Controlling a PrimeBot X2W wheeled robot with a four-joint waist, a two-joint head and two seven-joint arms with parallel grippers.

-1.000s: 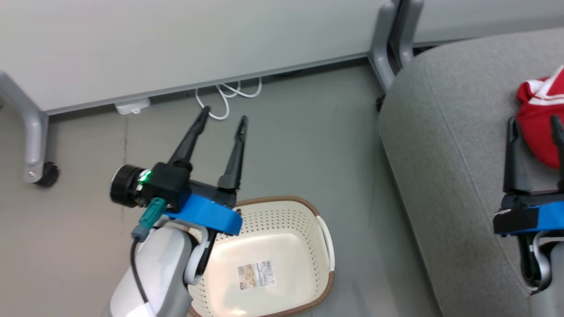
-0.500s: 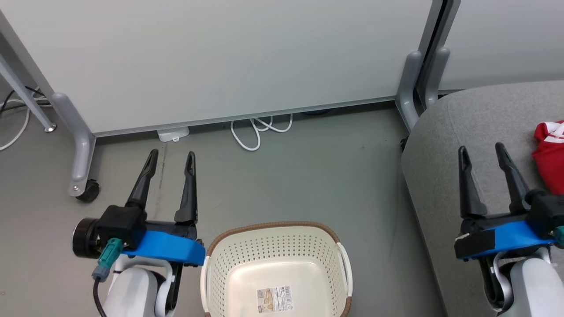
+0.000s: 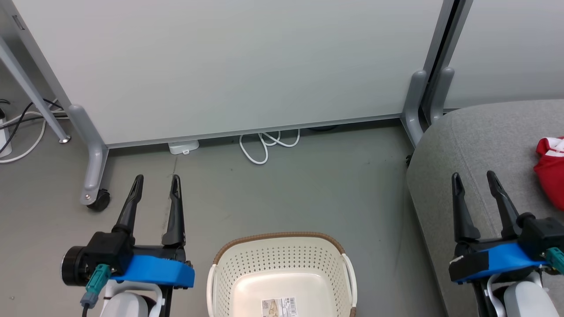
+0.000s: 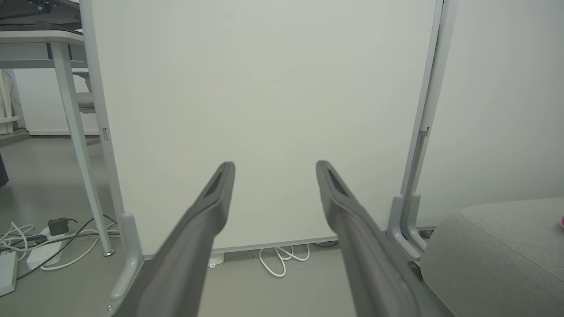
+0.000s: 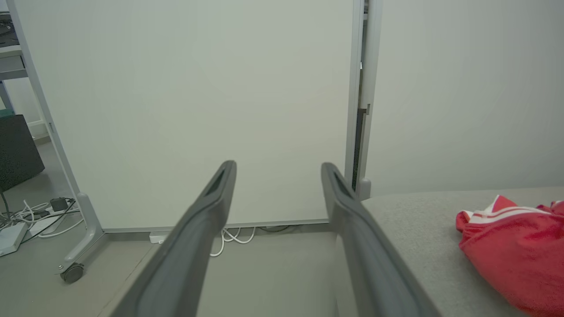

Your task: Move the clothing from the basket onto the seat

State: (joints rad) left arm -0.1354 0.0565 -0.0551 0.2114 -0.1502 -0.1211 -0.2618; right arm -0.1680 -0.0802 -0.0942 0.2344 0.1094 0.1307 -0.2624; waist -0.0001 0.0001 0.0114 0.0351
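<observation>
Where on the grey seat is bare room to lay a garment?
The grey woven-fabric seat is bare from its rounded corner by the grey partition legs across to the bright red white-striped clothing, heaped at its right. The open right gripper hangs near its left edge. The cream perforated basket's visible part holds no clothing.

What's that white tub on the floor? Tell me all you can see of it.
It is a cream-white plastic basket, its walls dotted with small holes, with a brown woven-look rim and white side handles. It stands upright on the grey floor, cut off at the picture's bottom. Its visible inside holds only a barcode label on its bottom.
</observation>
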